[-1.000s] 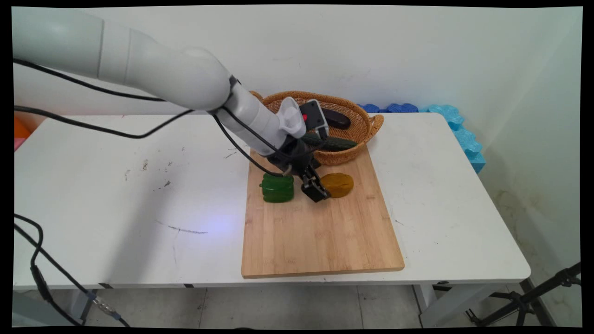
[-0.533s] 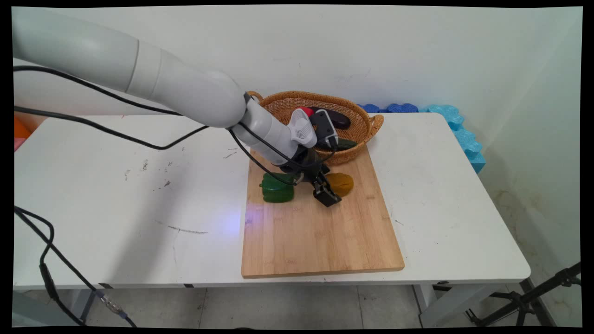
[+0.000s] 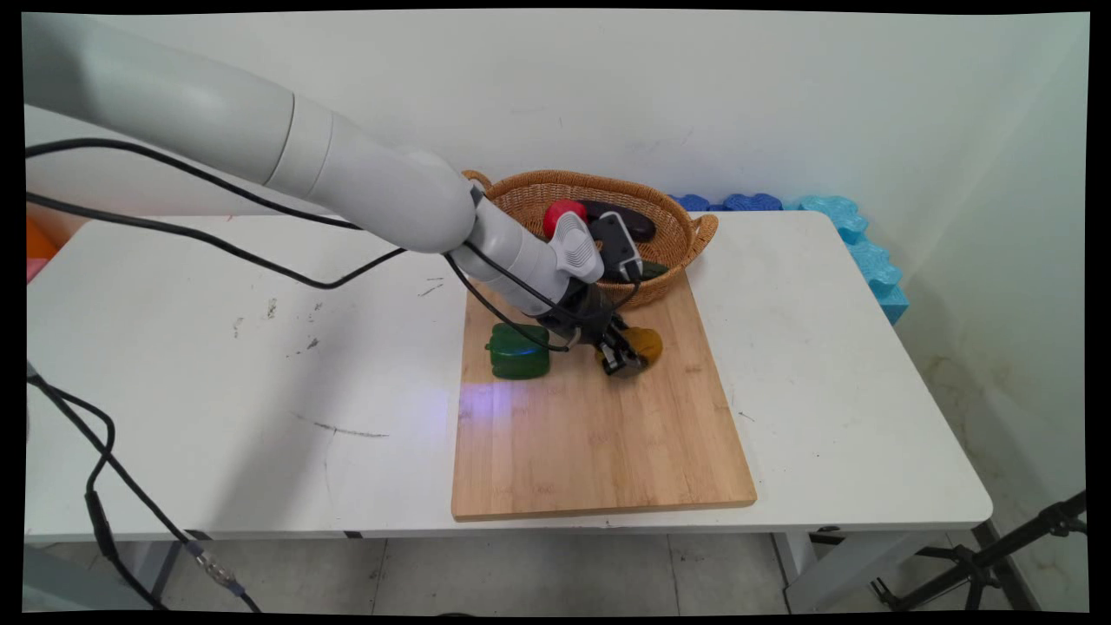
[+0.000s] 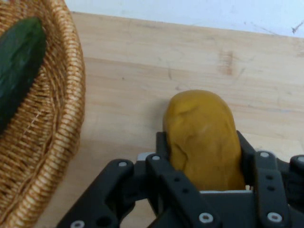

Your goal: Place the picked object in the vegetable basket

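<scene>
Gripper down on the cutting board, fingers set either side of the potato and against its flanks; grasping it, by the hand view, though how hard they press can't be told. Half a second ago the fingers were just short of the potato on its near left side, clear of it; now they straddle it, so the reach has become a grip. Potato itself lies where it did, on the board's far half, not lifted. Left of the fingers, apart from them, the green pepper, unmoved. Beyond the fingers, the wicker basket at the board's far edge, holding a cucumber, a red thing and a dark one.
</scene>
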Motion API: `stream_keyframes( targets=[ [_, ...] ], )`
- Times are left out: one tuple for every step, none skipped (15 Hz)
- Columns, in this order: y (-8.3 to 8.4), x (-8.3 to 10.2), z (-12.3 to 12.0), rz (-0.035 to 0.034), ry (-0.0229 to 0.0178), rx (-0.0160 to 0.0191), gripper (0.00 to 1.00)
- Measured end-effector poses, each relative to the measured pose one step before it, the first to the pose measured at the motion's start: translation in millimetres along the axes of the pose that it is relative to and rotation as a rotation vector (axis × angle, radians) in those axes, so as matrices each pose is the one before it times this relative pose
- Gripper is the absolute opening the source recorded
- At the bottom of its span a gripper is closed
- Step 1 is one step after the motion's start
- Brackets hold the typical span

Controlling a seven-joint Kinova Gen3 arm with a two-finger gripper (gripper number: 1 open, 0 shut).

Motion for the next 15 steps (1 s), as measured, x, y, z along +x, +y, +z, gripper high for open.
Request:
stream_keyframes(
  targets=[
    [-0.08, -0.1, 0.78, 0.00103, 0.00114, -0.00009, 0.0],
    [-0.01, 0.23, 0.42, 0.00167, 0.00084, -0.00036, 0.0],
    [-0.01, 0.68, 0.34, 0.0031, 0.00153, -0.00132, 0.0],
    [-0.35, 1.0, -0.14, 0.00533, 0.00191, -0.00191, 0.0],
    [-0.57, 1.6, -0.65, 0.00592, 0.00298, -0.00245, 0.0],
    [-0.96, 2.15, -1.3, 0.00474, 0.00377, -0.0021, 0.0],
    [-1.36, 2.62, -2.01, 0.00571, 0.00312, -0.00326, 0.0],
    [-2.13, 2.87, -2.92, 0.00565, 0.00384, -0.00261, 0.0],
    [-2.29, 3.24, -3.0, 0.00686, 0.00388, -0.00264, 0.0],
    [-3.04, 3.81, -4.2, 0.00828, 0.00421, -0.00278, 0.0],
    [-3.53, 3.73, -4.69, 0.00792, 0.00469, -0.00203, 0.0],
    [-3.42, 3.74, -4.22, 0.00818, 0.00453, -0.00148, 0.0],
    [-2.32, 2.26, -2.86, 0.00554, 0.00246, -0.0009, 0.0],
    [-3.9, 3.41, -4.7, 0.00857, 0.00428, -0.00031, 0.0],
    [-2.2, 1.89, -2.48, 0.00464, 0.00274, 0.00011, 0.0]
  ],
)
